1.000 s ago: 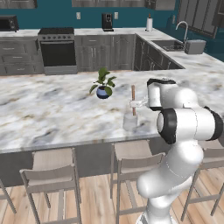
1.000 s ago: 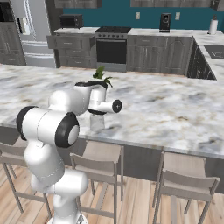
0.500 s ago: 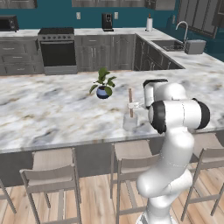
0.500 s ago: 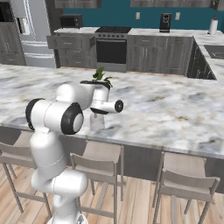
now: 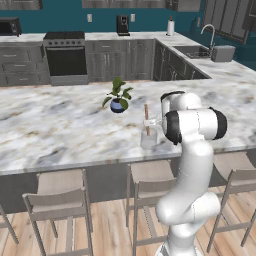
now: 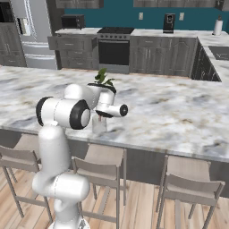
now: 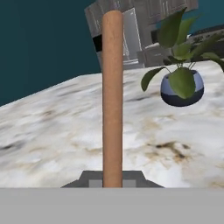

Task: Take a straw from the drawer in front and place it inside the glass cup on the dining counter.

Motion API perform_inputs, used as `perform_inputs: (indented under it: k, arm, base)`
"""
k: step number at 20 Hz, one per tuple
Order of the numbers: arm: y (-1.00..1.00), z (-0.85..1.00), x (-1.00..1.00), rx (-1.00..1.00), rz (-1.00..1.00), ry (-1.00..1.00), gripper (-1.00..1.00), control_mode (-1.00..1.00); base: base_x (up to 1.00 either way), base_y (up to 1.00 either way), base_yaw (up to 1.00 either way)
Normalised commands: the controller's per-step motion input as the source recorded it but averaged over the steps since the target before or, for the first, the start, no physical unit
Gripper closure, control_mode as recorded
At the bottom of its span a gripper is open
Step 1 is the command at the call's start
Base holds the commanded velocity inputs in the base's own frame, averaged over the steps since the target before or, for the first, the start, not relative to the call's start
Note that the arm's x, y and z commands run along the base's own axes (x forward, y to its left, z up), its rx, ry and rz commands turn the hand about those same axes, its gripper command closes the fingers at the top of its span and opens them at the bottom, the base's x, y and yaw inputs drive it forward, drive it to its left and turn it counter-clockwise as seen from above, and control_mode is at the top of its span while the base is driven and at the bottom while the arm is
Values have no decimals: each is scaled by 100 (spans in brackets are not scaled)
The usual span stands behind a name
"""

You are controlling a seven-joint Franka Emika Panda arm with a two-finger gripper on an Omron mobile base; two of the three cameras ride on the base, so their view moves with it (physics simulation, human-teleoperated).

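— Surface and room?
— Marble worktop [image 5: 60,130] under the gripper [image 5: 148,123]; stools below, dark cabinets and teal wall beyond.
— Containers?
— Glass cup [image 5: 149,139] right beneath the gripper; potted plant [image 5: 118,96] just past it.
— Straw?
— Straw [image 5: 146,116] clamped in the gripper, upright, lower end down in the cup.

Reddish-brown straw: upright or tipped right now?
Upright: the thin reddish-brown straw stands vertical in the shut gripper, directly above the clear glass cup.

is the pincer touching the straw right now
Touching. In the hand view the straw rises straight out from between the pincer tips, clamped with no gap; the left base view shows it upright over the glass cup.
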Motion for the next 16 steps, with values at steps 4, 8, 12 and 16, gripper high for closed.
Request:
perform_inputs:
  k: [4, 8, 12, 16]
  arm:
    - [0, -39, 30, 0, 3, 0, 100, -100]
    - [0, -29, 21, 0, 3, 0, 100, -100]
    - [0, -11, -1, 0, 6, -2, 100, -100]
    - [1, -9, -11, 0, 4, -2, 100, -100]
  base:
    - [0, 0, 0]
    - [0, 0, 0]
    - [0, 0, 0]
    - [0, 0, 0]
